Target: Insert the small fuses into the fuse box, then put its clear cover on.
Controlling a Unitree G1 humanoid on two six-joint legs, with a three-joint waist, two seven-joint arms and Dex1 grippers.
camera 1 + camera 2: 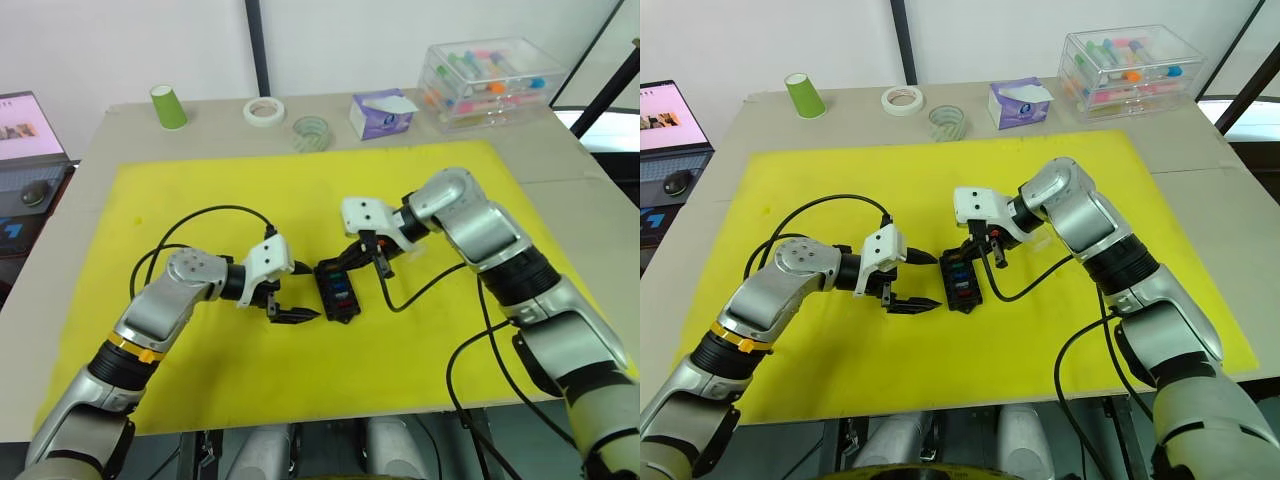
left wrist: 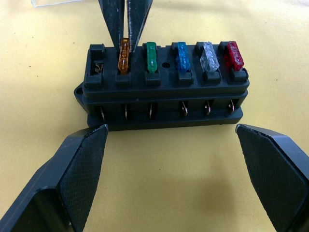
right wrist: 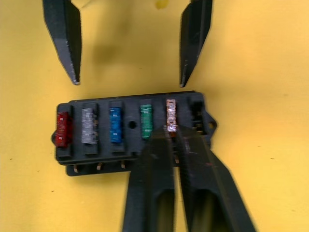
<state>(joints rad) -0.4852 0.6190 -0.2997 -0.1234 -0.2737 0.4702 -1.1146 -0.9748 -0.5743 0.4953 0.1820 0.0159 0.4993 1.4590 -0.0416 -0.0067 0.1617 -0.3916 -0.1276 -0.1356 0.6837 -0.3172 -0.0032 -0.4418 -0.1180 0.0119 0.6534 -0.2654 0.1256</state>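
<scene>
The black fuse box (image 1: 337,291) lies on the yellow mat between my two grippers. Red (image 2: 233,54), clear (image 2: 209,56), blue (image 2: 182,55) and green (image 2: 151,56) small fuses stand in its slots. My right gripper (image 3: 171,131) is shut on an amber fuse (image 2: 123,61) that stands in the fifth slot. The end slot (image 2: 98,67) beside it is empty. My left gripper (image 2: 171,129) is open, just short of the box's long side, one finger off each end. A clear plastic edge (image 2: 55,2) lies beyond the box; I cannot tell whether it is the clear cover.
The yellow mat (image 1: 200,380) covers most of the table. Along the back edge stand a green cup (image 1: 168,106), two tape rolls (image 1: 264,111) (image 1: 311,132), a tissue pack (image 1: 380,112) and a clear storage box (image 1: 490,80). A laptop (image 1: 25,130) sits at the left.
</scene>
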